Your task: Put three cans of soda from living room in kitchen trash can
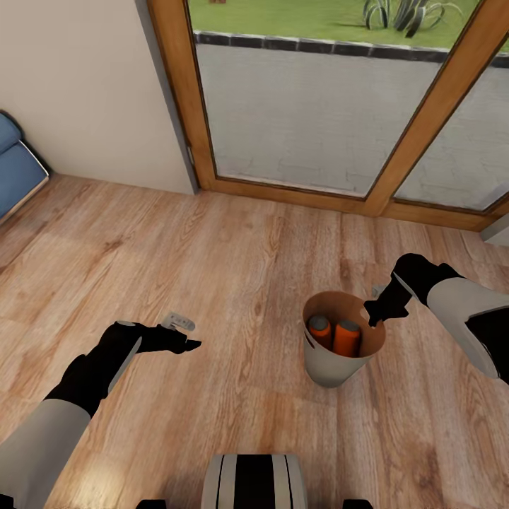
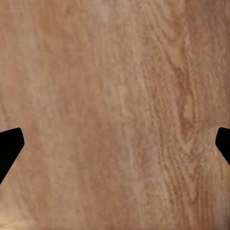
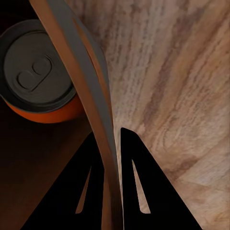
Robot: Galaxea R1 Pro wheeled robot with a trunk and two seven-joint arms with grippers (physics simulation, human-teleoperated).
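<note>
The right pincer [image 1: 375,313] is pinching the thin rim of the tapered grey, copper-lined tash can [image 1: 332,367], holding two orange cans [image 1: 338,335]; the left pincer [image 1: 185,342] is hanging spread over grainy wood floor [image 1: 233,254].

You get even, bright light in the head view, with the wood floor [image 1: 233,254] rendered sharp and only faint soft shadows beside the bin [image 1: 339,364]; straight door frames [image 1: 201,106] lean outward toward the edges, a wide-angle stretch. Your left wrist view is well lit but soft, its grain smeared. Your right wrist view falls dark inside the bin [image 3: 98,105], but the can's lid there looks clear.
</note>
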